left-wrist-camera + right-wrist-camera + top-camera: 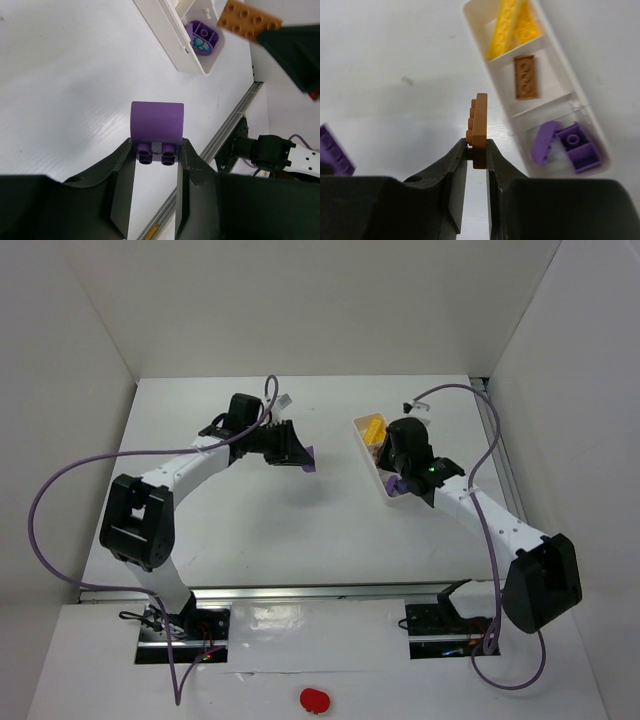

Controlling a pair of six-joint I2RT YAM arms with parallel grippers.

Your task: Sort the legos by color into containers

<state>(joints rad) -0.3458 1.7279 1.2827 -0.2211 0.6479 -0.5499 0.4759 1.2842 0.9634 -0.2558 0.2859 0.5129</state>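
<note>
Near the narrow white compartmented plastic tray, the right gripper pinches a flat orange-brown studded brick edgewise; the left gripper clamps a curved purple brick above the table. Shallow grips may let either pivot, dropping into a wrong compartment.

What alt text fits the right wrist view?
The right gripper, shut, holds an orange-brown brick on edge above a white table. To its right lies a white tray with three compartments: yellow bricks farthest, a second brown brick in the middle, purple bricks nearest.
</note>
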